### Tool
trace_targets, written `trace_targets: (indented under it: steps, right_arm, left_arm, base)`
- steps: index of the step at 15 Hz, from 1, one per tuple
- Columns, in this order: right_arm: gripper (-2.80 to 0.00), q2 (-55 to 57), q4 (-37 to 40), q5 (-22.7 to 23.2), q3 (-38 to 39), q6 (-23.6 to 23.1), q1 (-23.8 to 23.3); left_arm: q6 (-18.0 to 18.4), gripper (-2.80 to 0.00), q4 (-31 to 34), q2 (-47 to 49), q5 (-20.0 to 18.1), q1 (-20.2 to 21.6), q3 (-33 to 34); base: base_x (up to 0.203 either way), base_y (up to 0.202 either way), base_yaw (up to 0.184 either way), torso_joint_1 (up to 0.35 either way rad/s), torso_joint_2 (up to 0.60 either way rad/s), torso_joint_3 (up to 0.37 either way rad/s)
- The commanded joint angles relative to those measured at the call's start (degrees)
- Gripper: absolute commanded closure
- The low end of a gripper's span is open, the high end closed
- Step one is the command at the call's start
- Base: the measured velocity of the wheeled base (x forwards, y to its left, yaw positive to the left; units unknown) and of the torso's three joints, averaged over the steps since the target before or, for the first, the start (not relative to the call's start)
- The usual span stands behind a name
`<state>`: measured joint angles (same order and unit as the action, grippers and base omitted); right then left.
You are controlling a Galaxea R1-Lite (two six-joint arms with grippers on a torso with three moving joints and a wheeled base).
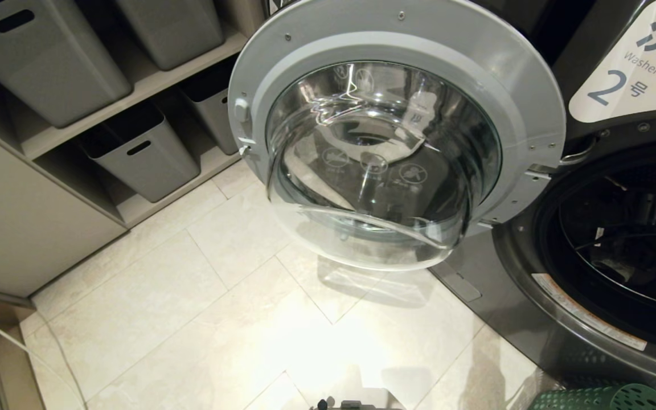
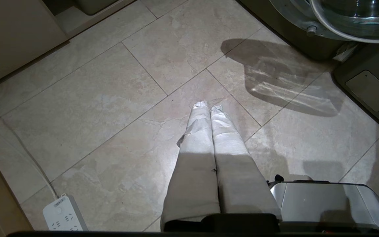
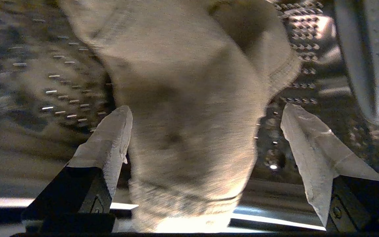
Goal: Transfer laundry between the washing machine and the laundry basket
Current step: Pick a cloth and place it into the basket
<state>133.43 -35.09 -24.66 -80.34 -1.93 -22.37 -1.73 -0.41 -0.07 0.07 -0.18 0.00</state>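
The washing machine (image 1: 533, 296) with the label 2 (image 1: 630, 74) stands at the right, its round glass door (image 1: 396, 34) swung wide open. Only the rim of the green laundry basket (image 1: 601, 398) shows, at the bottom right below the drum opening. In the right wrist view my right gripper (image 3: 206, 110) is open inside the perforated drum (image 3: 44, 82). A piece of beige laundry (image 3: 189, 115) hangs between its spread fingers, close to one finger and well apart from the other. My left gripper (image 2: 208, 106) is shut, parked over the tiled floor and holding nothing.
Grey bins (image 1: 140, 151) sit on low shelves at the left. The open door juts out over the floor tiles. A white power strip (image 2: 64, 214) with its cable lies on the floor by the left wall. The robot's silver base (image 2: 324, 204) shows beside the left gripper.
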Motion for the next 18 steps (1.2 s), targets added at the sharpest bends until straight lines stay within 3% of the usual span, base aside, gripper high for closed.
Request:
trace_targets:
  steps: [1, 14, 18]
  right_arm:
    - [-2.8, 0.6, 0.0, -0.05, -0.26, -0.14, -1.23]
    - [-2.8, 0.52, 0.02, 0.64, -0.43, -0.16, -2.06]
    - [-2.8, 0.43, 1.29, 4.83, -0.26, -0.07, -1.98]
  left_arm:
    - [-0.03, 0.0, -0.02, -0.01, 0.01, 0.01, 0.09]
    - [-0.03, 0.0, -0.02, -0.01, 0.01, 0.01, 0.09]
    - [-0.03, 0.0, -0.02, -0.01, 0.01, 0.01, 0.09]
  base:
    - [0.0, 0.0, 0.0, 0.0, 0.0, 0.0]
    - [0.0, 0.0, 0.0, 0.0, 0.0, 0.0]
    - [0.0, 0.0, 0.0, 0.0, 0.0, 0.0]
